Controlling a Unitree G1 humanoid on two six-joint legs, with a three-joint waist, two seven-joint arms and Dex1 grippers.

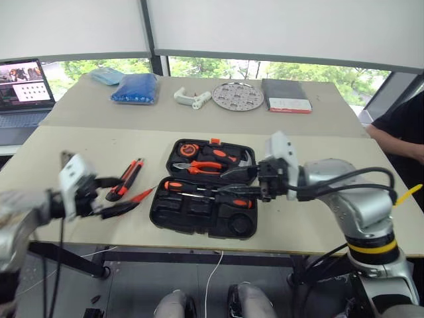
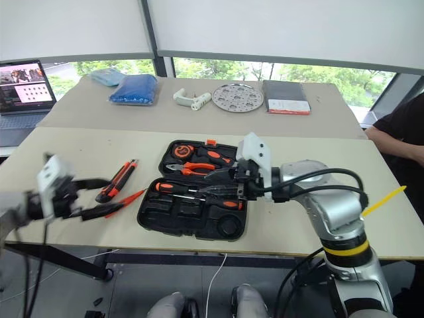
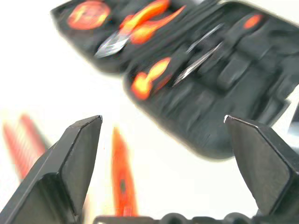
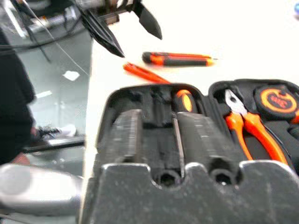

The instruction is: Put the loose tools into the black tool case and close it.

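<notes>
Black moulded plastic, the tool case (image 1: 204, 197) lies open and flat at the centre of the frame on the pale, smooth table (image 1: 318, 225). Both its halves face up, showing shaped slots. In the far half sit orange-handled pliers (image 1: 199, 167) with steel jaws and a round orange-and-black tape measure (image 1: 190, 149). In the near half lie two screwdrivers (image 1: 205, 190) with thin steel shafts and orange-and-black handles. A small orange latch (image 1: 214, 141) shows at the far rim.

Left of the case, on the bare table, rest the utility knife (image 1: 127, 177), a long flat orange-and-black bar, and the slim all-orange tester screwdriver (image 1: 143, 195), which tapers to a point toward the case.

My left gripper (image 1: 109, 197) hangs at the left of the frame just beside those two tools, its black wedge-shaped fingers (image 3: 77, 154) spread wide with nothing between them. My right gripper (image 1: 235, 183) reaches in from the right over the case, its ribbed black fingers (image 4: 125, 135) apart and holding nothing.

Along the upper part of the frame, on a second table (image 1: 79, 106), lie a blue crinkled bag (image 1: 136, 88), a white plastic fitting (image 1: 192, 98), a round perforated metal disc (image 1: 237, 96), a dark flat book (image 1: 285, 95) with a red edge, and an open laptop (image 1: 24, 89) at upper left.
</notes>
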